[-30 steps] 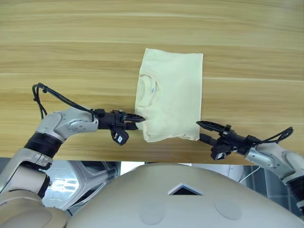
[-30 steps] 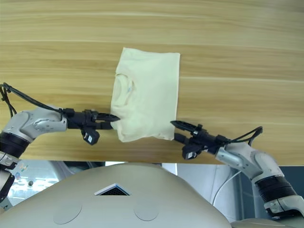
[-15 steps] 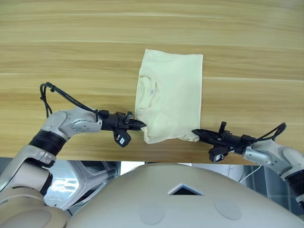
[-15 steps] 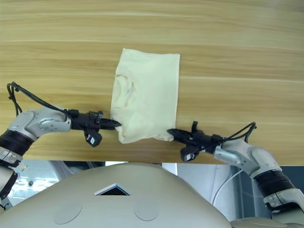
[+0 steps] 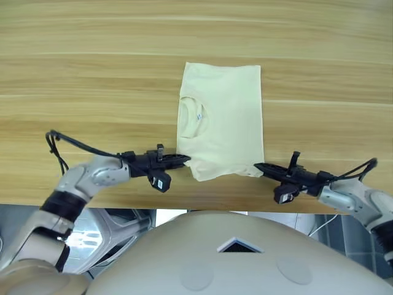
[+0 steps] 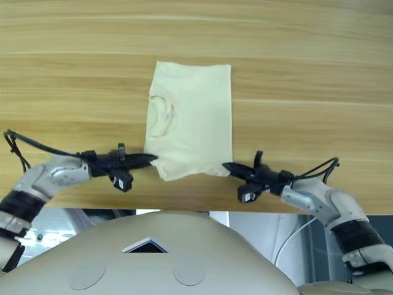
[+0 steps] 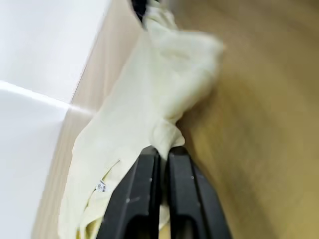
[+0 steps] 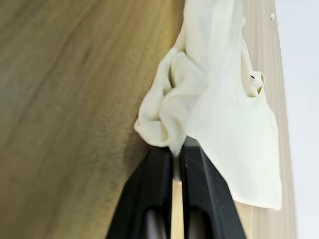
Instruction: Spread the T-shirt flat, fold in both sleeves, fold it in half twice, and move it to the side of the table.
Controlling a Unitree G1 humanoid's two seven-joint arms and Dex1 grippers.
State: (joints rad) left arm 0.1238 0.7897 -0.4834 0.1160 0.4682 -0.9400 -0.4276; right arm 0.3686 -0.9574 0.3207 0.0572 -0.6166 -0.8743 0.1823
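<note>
While pinched, T-shirt [image 5: 221, 117] spans left end effector [image 5: 186, 159] to right end effector [image 5: 258, 166].

Your head camera's two eyes sit side by side, looking forward and steeply down on the worktop [image 5: 92, 74]. Both take in the whole T-shirt [image 5: 221, 117], the left gripper [image 5: 187, 160] and the right gripper [image 5: 256, 166], one view shifted slightly sideways from the other. Each wrist camera rides close behind its own gripper, sighting along it, low over the wood, at a near corner of that T-shirt.
</note>
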